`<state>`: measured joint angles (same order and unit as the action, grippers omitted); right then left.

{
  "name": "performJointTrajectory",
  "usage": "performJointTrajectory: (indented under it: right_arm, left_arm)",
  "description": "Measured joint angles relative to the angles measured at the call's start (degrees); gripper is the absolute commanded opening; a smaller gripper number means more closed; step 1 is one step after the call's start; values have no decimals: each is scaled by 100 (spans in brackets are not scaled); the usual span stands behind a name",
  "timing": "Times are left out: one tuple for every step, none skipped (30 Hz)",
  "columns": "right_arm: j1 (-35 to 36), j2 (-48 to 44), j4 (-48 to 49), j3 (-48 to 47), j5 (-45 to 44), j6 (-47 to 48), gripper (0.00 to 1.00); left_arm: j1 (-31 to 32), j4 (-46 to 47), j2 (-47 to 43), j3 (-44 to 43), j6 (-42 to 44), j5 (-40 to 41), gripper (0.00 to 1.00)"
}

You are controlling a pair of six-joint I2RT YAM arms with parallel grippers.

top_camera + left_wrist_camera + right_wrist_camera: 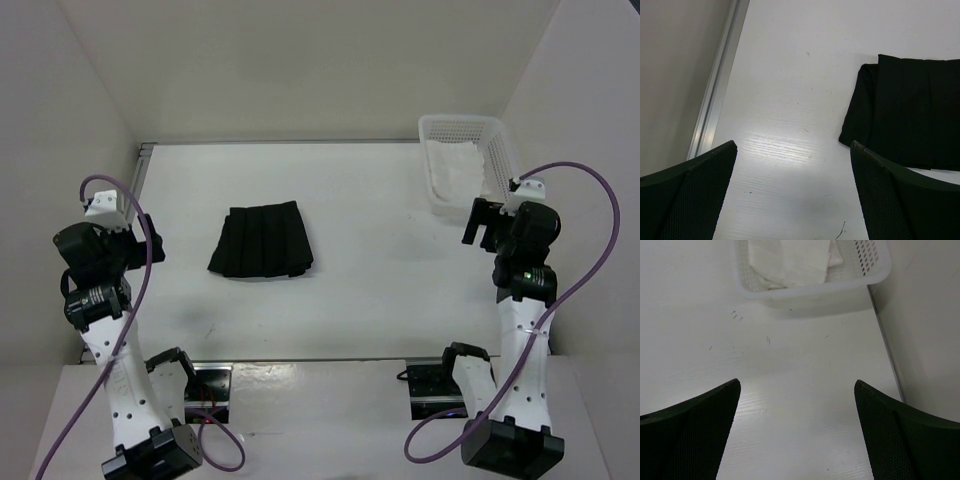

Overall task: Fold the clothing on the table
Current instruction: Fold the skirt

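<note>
- Presently the skirt point(260, 240) lies flat on the table point(380, 290), touched by neither arm. Its narrower waistband edge faces away from the arm bases, and its wider hem faces them.
- To the left of the skirt, the left gripper point(795, 195) has its jaws spread wide and holds nothing. In its wrist view, the skirt's near corner shows just beyond one finger point(900, 200).
- Well to the right of the skirt, the right gripper point(797, 435) is likewise wide open and empty. It faces the basket point(810, 292) and the white cloth point(790, 260) inside it.
- Risk: a pinch at the skirt's edge may catch only the top layer, because the pleats stack loosely. The layers would then peel apart.
- Risk: if only the left arm lifts its side, the soft fabric would probably drag and bunch instead of folding cleanly.
- Risk: the right arm has the longer way to reach the skirt. A sweep aimed badly could nudge the basket instead.
</note>
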<state>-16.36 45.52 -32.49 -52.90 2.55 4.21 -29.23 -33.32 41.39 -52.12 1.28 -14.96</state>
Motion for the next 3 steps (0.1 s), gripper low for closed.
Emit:
performJointTrajectory:
  right_arm:
    - [-13,7,0,0,9,13,98]
    - [-24,15,0,0,11,15,98]
    - [-31,24,0,0,20,17,98]
  left_arm:
    - [0,0,-4,0,0,-2,100]
    - [0,0,-4,0,0,-4,100]
    - [0,2,-11,0,0,-7,100]
